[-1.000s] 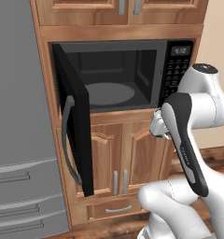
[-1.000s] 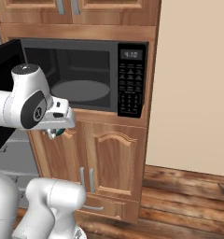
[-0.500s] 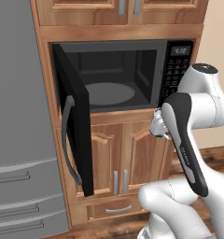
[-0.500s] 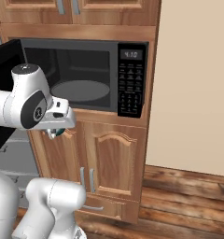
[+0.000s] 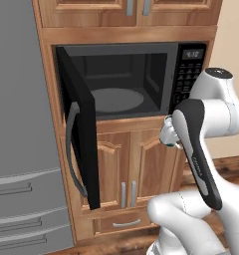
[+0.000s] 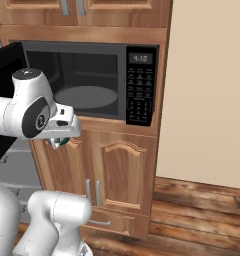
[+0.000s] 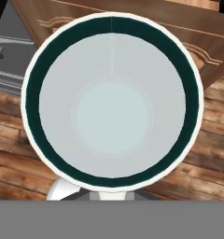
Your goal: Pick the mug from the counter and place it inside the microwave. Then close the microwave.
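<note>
The black microwave [image 5: 187, 74] is built into the wooden cabinet wall, and its door [image 5: 79, 124] stands swung wide open to the left, with the long grey handle [image 5: 70, 149] facing left. Inside lies a grey turntable plate [image 5: 116, 99]. The white mug [image 7: 112, 112] with its teal-green inner band hangs in the air below the microwave's lower right corner, its mouth towards the hand camera. My gripper [image 5: 167, 139] is shut on the mug [image 6: 60, 142], and the mug hides my fingers in the hand view. The counter is out of view.
A grey fridge [image 5: 17, 124] stands left of the open door. Wooden cabinet doors [image 5: 136, 169] and a drawer sit under the microwave. A beige wall [image 6: 212, 85] and wooden floor [image 6: 202, 210] lie to the right.
</note>
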